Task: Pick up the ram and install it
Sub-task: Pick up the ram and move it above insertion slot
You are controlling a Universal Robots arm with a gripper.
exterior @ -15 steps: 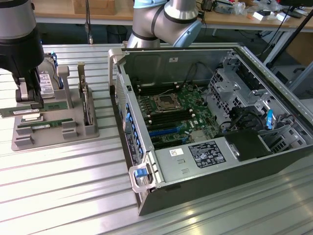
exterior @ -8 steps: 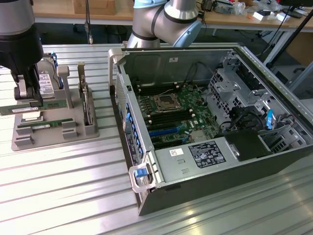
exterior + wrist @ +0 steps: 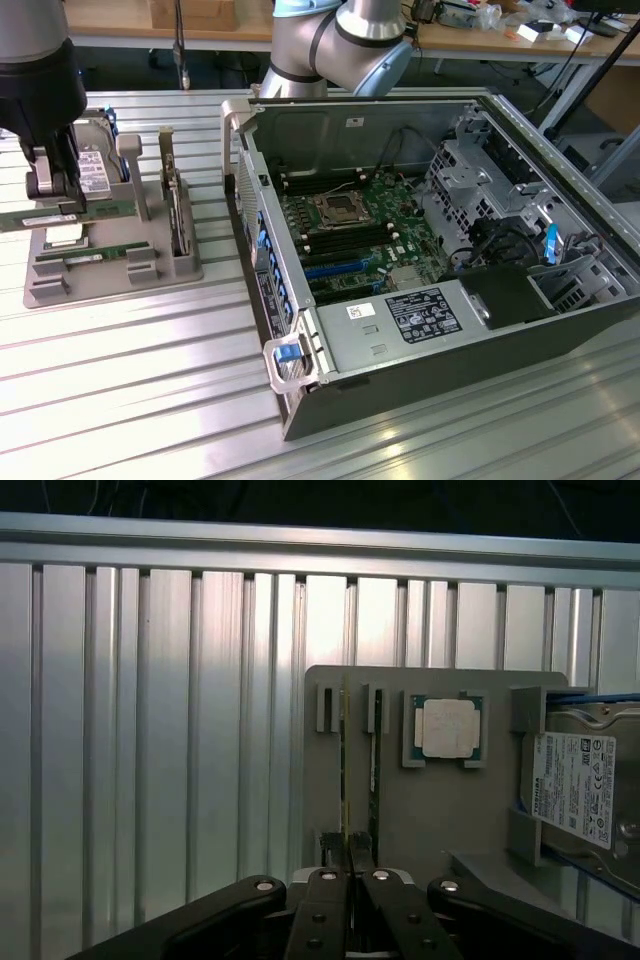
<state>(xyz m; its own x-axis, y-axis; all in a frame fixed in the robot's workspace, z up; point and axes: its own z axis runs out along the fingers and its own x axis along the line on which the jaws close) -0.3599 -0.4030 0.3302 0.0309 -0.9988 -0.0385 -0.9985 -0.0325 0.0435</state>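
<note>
**Gripper [image 3: 57, 203] jaws pinched narrow on the ram [image 3: 28, 218] at the gray holder [image 3: 160, 272].**
The ram lay level, its long axis along the exterior view's left-right, beside its twin [image 3: 95, 255]. The hard drive [image 3: 585, 780] label seemed to read Toshiba.

The arm [image 3: 335, 40] is built of smooth silver-grey tubes, with pale blue caps on its rounded joints. Toward its end sits a bulky black housing [image 3: 35, 75]. The pincer [image 3: 348, 855] below it is made of black hinged bars, pinned together by small round silver screws [image 3: 263, 885].
</note>
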